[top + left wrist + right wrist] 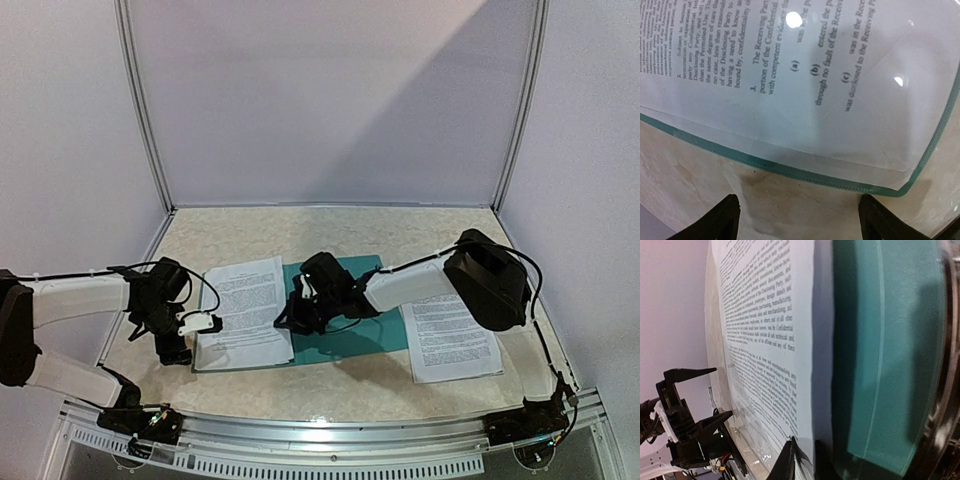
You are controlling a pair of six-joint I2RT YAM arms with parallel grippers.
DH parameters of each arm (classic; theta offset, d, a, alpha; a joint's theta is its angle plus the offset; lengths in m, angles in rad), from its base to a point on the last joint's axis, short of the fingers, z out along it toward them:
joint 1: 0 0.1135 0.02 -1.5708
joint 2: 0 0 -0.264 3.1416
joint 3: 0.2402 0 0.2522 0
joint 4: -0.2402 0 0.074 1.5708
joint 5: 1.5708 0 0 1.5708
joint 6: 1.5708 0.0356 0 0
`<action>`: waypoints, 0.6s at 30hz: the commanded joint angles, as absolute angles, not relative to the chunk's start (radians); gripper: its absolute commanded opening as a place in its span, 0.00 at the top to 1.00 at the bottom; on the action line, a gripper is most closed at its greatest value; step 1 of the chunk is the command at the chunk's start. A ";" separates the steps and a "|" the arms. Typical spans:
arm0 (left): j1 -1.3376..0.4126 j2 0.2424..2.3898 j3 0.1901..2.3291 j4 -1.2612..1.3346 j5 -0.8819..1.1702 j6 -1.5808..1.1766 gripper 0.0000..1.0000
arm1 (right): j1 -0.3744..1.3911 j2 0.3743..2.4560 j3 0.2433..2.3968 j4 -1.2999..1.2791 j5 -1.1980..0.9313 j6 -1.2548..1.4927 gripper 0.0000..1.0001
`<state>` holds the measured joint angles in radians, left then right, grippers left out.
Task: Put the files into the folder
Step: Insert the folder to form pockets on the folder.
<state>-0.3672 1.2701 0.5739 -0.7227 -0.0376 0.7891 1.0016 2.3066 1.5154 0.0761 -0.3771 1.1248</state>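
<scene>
Your landmark is the folder (350,338), lying flat and teal-green in the middle of the table (330,235). Off its left edge spreads a clear cover (840,150) with a thin teal rim. The covered sheet (245,305) lies there with its print showing under spots of glare, and its inner edge meets the teal panel. The loose sheets (455,345) rest flat just off the folder's right edge, partly beneath your right arm. Your left gripper (205,324) is at the far edge of the covered sheet, on the side away from the folder. In the left wrist view its two dark fingertips (720,220) are spread wide over bare tabletop with nothing between them, a short way out from the clear cover's rounded corner. Your right gripper (290,318) reaches in over the folder and sits low at the seam where the covered sheet meets the teal. In the right wrist view one dark fingertip (787,462) is right at that sheet's edge. The other finger is close to it on the other side of the edge, so that gripper is open only a little, but you cannot tell from these views whether it grips the paper.
</scene>
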 commanded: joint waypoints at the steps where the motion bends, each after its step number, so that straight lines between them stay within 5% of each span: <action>1: -0.410 1.318 0.536 -0.725 -0.029 0.776 0.17 | 1.012 2.269 1.462 0.132 -0.395 1.162 0.89; 9: -0.412 1.333 0.538 -0.708 -0.032 0.787 0.22 | 1.028 2.283 1.444 0.213 -0.432 1.210 1.00; 18: -0.412 1.359 0.548 -0.697 -0.042 0.799 0.22 | 1.044 2.322 1.443 0.308 -0.417 1.293 1.00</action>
